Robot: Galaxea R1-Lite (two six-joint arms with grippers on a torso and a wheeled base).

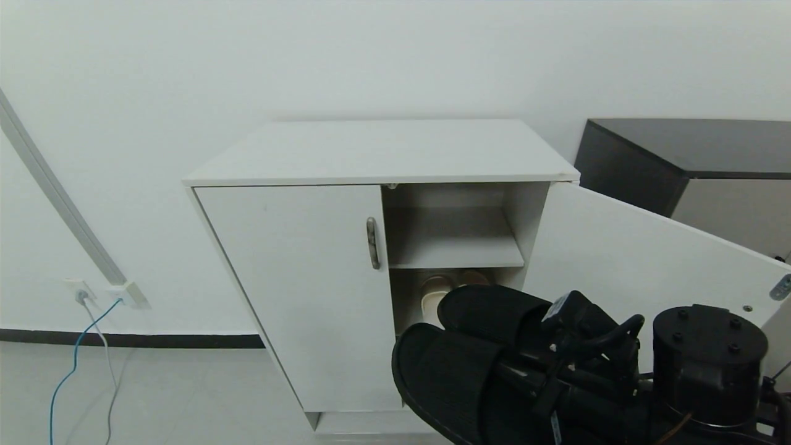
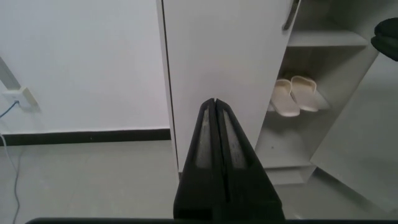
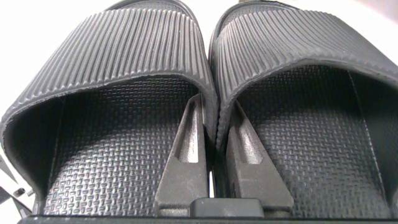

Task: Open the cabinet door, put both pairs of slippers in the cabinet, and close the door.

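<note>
The fingers (image 3: pixel 186 162) of the right gripper (image 3: pixel 217 107) are seen nearly closed, one slid inside each of the two black slippers (image 1: pixel 469 346), so that the adjoining inner walls of the pair are pinched between them. The black slippers are held side by side, clear of the floor, in front of the open right half of the white cabinet (image 1: pixel 383 151), with their toes turned towards the opening. The fingers (image 2: pixel 205 140) of the left gripper (image 2: pixel 215 102) are pressed flat together with nothing between them; this gripper is held low, in front of the cabinet's shut left door (image 1: pixel 296 278). The right door (image 1: pixel 649 259) is swung wide open to the robot's right. A metal handle (image 1: pixel 372 243) is fixed upright at the inner edge of the left door. Inside the cabinet a bare shelf (image 1: pixel 454 253) is seen, and below it a pair of beige slippers (image 2: pixel 295 96) is laid side by side on the lower board. A dark cabinet (image 1: pixel 680 154) is placed just to the right of the white one, against the wall. To the left, a wall socket (image 1: pixel 77 287) is mounted low on the wall, and a blue cable (image 1: pixel 74 364) is run from beside it down to the floor.
</note>
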